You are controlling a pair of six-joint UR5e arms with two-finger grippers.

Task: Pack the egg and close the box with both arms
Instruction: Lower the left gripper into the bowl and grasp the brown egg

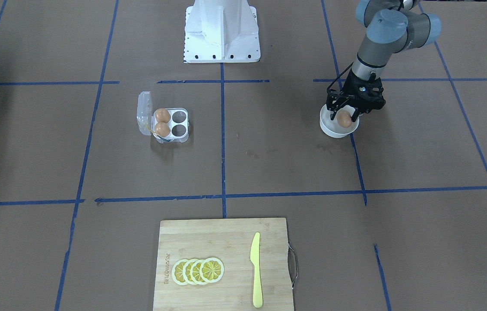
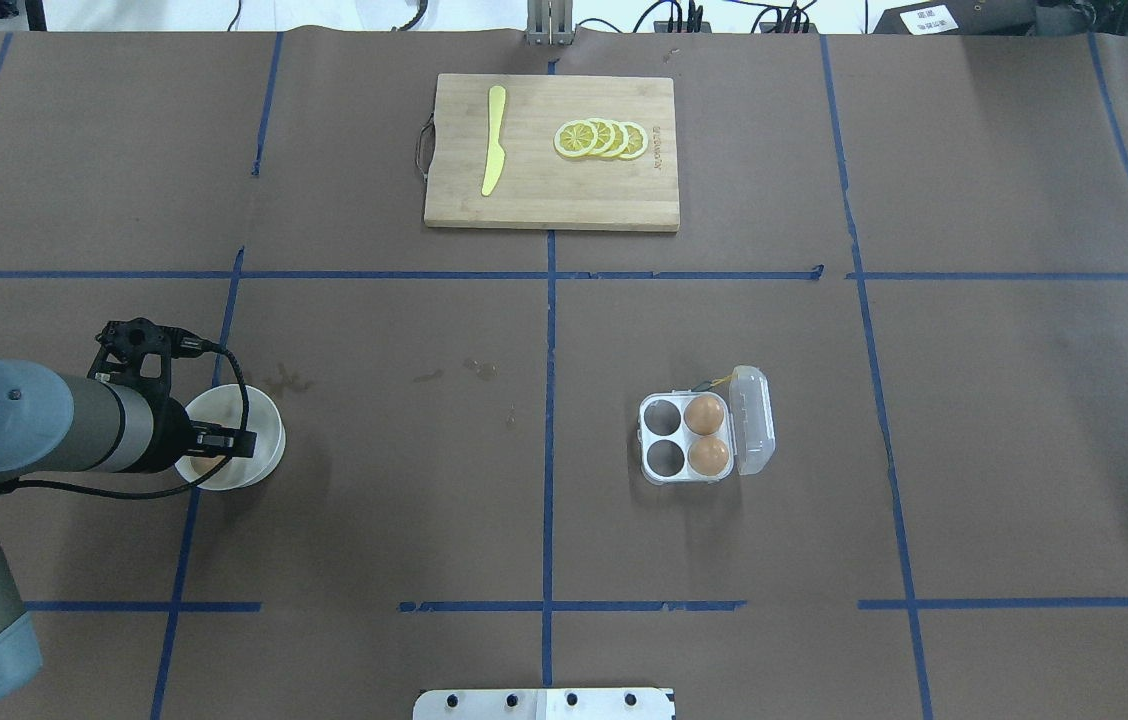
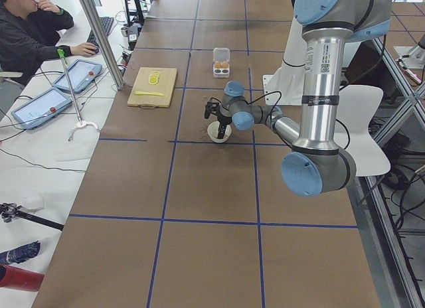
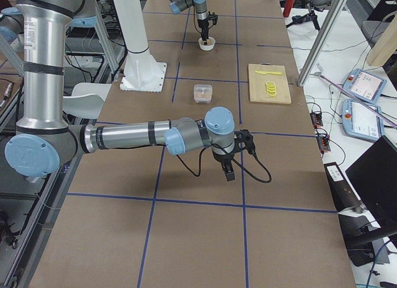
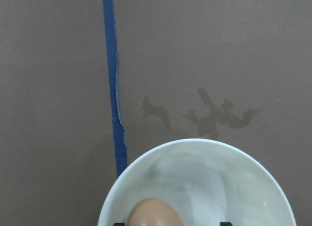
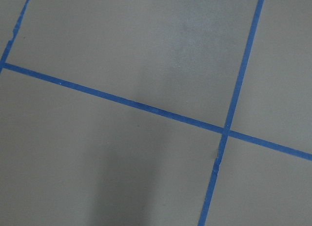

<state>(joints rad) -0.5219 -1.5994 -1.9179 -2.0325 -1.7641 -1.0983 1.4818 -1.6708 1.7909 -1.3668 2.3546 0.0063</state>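
The egg lies in a round white bowl. My left gripper is down in the bowl, open, with a finger on each side of the egg. In the left wrist view the egg sits at the bottom edge between the two fingertips, closer to one of them. The box stands open with its lid folded back. It holds two brown eggs and two cups are bare. My right gripper shows only in the exterior right view, high over bare table, so I cannot tell its state.
A wooden cutting board with lemon slices and a yellow knife lies at the operators' side. The white pedestal stands at the robot's base. An operator sits beside the table.
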